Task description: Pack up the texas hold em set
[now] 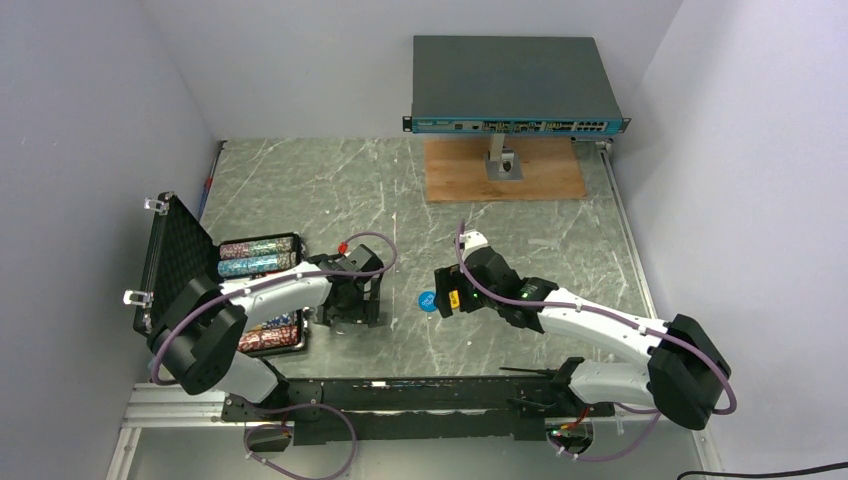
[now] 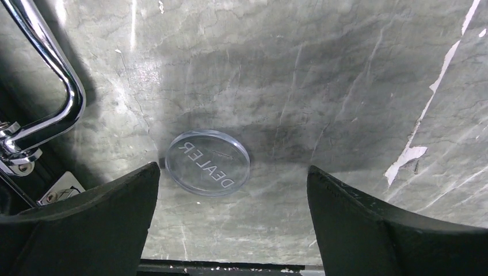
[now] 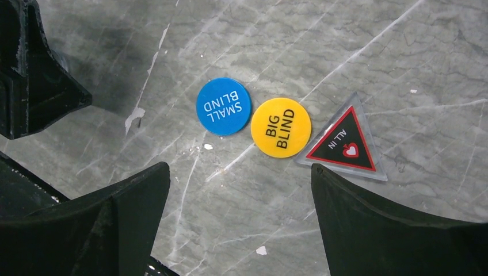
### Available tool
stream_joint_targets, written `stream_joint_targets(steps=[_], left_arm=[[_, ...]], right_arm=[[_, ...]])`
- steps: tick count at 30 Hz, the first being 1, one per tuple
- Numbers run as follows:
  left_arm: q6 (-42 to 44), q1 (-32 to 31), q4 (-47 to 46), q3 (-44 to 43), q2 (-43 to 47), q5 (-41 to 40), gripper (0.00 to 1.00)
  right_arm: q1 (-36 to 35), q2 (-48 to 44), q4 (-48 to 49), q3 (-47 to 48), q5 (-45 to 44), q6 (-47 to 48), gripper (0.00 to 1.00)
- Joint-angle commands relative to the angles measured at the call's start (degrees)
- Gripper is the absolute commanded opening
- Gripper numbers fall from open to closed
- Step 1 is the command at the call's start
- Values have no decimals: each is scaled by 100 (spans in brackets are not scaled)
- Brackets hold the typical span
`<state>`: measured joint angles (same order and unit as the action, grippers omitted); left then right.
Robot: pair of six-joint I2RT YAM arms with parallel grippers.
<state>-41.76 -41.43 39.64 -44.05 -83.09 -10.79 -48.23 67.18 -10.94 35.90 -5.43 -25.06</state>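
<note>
Your left claw gapes empty above the clear DEALER disc, and its camera cuts the briefcase at 9 o'clock down to a silver handle. Your right claw is wide too, holding nothing. The blue disc, yellow disc and red triangle lie at 12 to 2 o'clock, and only the blue and part of the yellow show from above.

Pale grey walls enclose a grey marbled table; a wooden board lies at the back.
</note>
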Motion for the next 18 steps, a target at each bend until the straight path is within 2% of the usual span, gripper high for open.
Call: stream_joint_targets(steps=[1, 8, 15, 18], left_arm=[[-223, -14, -200, 71, 68, -95, 98], [-124, 257, -352, 288, 103, -6, 87], [-43, 317, -479, 283, -183, 109, 60], [-88, 266, -439, 272, -189, 128, 62]], right_arm=[[-10, 11, 65, -45, -43, 10, 94], [-7, -25, 66, -44, -37, 19, 94], [-6, 7, 62, -44, -11, 10, 94], [-3, 14, 33, -33, -26, 10, 94]])
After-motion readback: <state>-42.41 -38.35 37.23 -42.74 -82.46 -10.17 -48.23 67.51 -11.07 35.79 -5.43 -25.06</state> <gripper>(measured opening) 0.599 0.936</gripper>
